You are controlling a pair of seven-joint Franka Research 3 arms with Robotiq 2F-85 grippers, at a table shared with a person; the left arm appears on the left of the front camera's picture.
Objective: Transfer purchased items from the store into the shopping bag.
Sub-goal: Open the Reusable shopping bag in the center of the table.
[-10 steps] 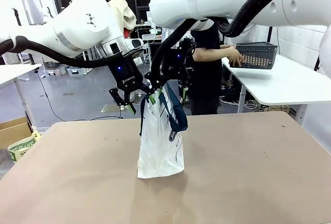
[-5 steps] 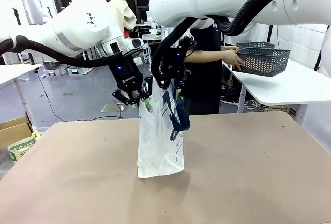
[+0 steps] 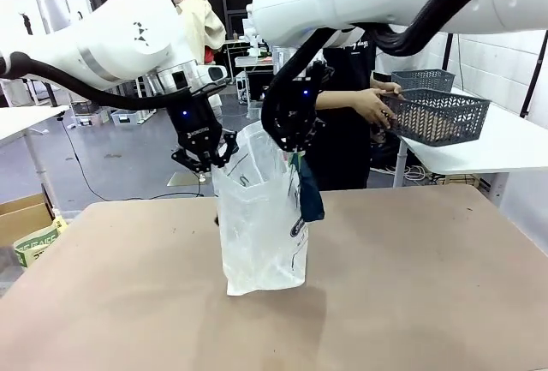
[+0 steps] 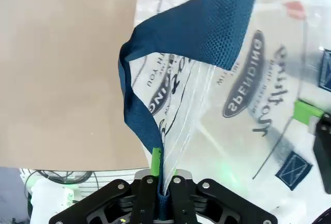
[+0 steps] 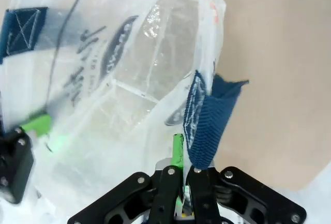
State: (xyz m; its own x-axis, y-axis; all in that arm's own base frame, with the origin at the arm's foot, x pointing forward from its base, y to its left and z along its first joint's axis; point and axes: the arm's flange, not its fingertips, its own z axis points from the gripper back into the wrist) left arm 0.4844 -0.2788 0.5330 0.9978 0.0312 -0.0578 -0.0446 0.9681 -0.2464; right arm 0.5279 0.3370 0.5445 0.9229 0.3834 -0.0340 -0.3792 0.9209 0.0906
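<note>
holding the shopping bag (image 3: 261, 234) by its top edge from 2 sides, the grippers spread its mouth wide and facing up. the left gripper (image 3: 204, 155) is clamped on the bag's left rim; its wrist view shows the jaws pinched tight on a navy strap handle (image 4: 196, 27) together with a fold of the clear film. the right gripper (image 3: 294, 144) is closed the same way on the opposite rim, with the other strap end (image 5: 209, 115) caught between its pads.

the bag stands upright on the tan table (image 3: 428, 302), long axis vertical, base resting on the top and the mouth stretched left to right between the 2 grippers. it looks thin, translucent and whitish, creased, with navy lettering and an oval logo, and appears empty so far.

the dark grey basket (image 3: 445, 114) lies well apart from the bag, to the robot's right and beyond the table's far edge, held up by the person's hand (image 3: 374, 107). the right arm is the nearer one to it. just what goods it carries cannot be made out through the lattice. i judge the next move depends on that basket coming over the open mouth.
</note>
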